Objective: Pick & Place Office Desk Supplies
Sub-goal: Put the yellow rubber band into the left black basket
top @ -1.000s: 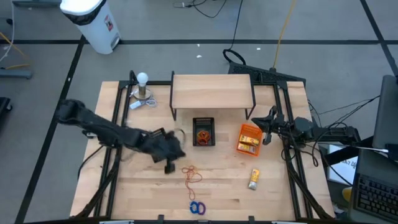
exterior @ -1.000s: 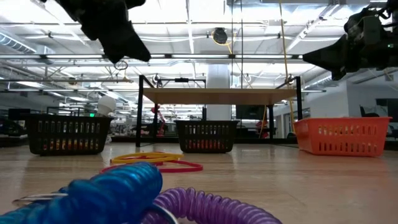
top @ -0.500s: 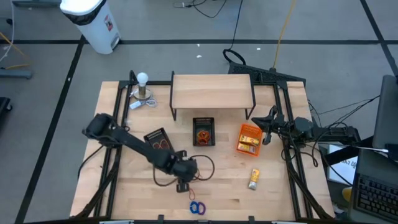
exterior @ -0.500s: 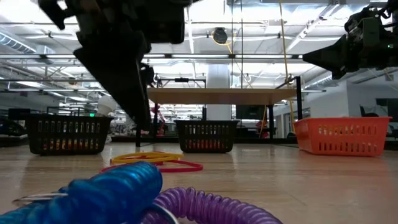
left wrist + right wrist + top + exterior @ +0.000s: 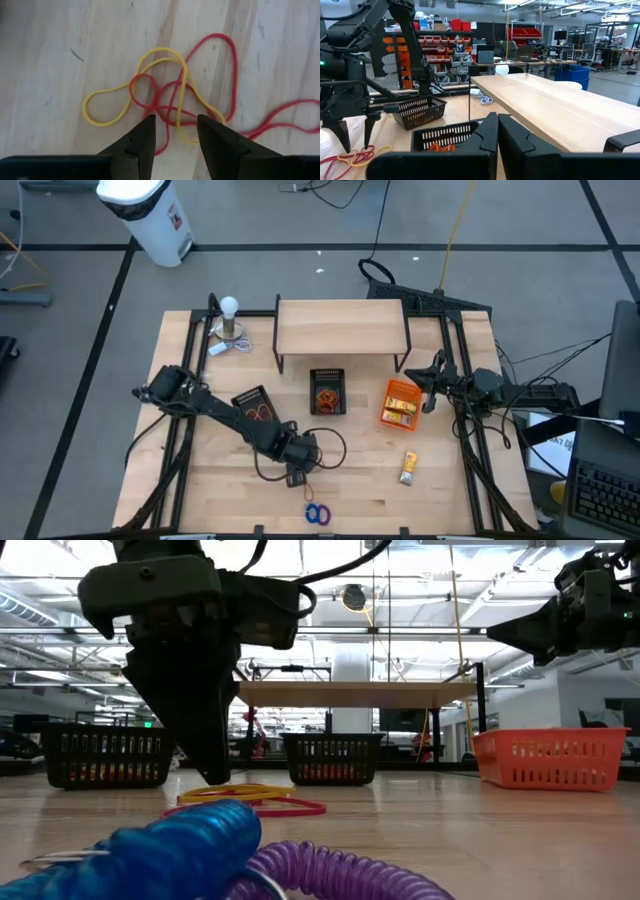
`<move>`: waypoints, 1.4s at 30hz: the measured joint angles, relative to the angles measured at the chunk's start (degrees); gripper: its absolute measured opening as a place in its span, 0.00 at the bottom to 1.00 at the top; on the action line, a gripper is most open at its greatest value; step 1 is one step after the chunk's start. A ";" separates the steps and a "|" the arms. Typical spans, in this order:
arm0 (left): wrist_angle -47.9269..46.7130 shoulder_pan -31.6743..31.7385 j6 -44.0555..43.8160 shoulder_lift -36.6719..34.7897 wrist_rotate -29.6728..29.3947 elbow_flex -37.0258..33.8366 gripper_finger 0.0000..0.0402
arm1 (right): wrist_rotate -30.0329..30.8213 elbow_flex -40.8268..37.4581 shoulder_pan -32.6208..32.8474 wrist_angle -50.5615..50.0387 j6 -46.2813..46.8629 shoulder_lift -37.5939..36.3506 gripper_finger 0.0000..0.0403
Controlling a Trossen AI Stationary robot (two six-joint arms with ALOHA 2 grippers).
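Note:
A tangle of yellow and red rubber bands [image 5: 170, 85] lies flat on the wooden table, near its middle front [image 5: 315, 463]. My left gripper [image 5: 175, 122] hangs over it, open, fingers pointing down, one fingertip on either side of the tangle's near strands. In the low view the fingertips [image 5: 215, 775] stand just above the bands [image 5: 255, 802]. Blue and purple rings [image 5: 317, 514] lie by the near edge. A yellow packet [image 5: 408, 468] lies to the right. My right gripper [image 5: 497, 122] is shut with nothing in it, raised at the table's right side [image 5: 432, 385].
A black mesh bin [image 5: 327, 392] stands in the middle, and a second one [image 5: 255, 405] to its left. An orange bin [image 5: 400, 402] stands to the right. Behind them is a wooden shelf [image 5: 340, 328]. A white bulb on a metal base [image 5: 230, 320] stands at the far left.
My left gripper has swung from beside the left black bin toward the table's near edge and right. It has come down until its fingertips stand just above the rubber bands. The bands have not moved.

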 joint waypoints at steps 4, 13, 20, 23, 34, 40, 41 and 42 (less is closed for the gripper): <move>0.83 -0.02 0.49 1.04 1.95 0.00 0.36 | -0.05 0.00 0.00 0.00 0.10 0.00 0.00; 0.91 -0.08 0.00 2.29 0.77 0.11 0.36 | -0.16 0.00 0.00 0.11 0.39 0.48 0.00; 0.84 0.01 2.47 2.13 1.44 0.06 0.17 | -0.19 0.00 0.00 0.10 0.39 0.55 0.00; 1.40 0.03 1.94 1.74 1.88 0.01 0.04 | -0.21 0.00 0.00 0.10 0.40 0.55 0.00; 2.48 -0.28 2.76 -3.72 -0.30 0.09 0.02 | -3.14 0.00 0.00 0.01 0.40 0.54 0.00; 2.27 -2.82 7.39 -13.00 -7.11 0.11 0.01 | -3.20 0.00 0.00 0.08 0.42 0.55 0.00; 2.34 -3.44 8.38 -14.99 -8.93 0.11 0.01 | -3.18 0.00 0.00 0.08 0.44 0.55 0.00; 2.75 -4.09 9.55 -17.10 -10.70 0.12 0.01 | -3.20 0.00 0.00 0.01 0.61 0.55 0.00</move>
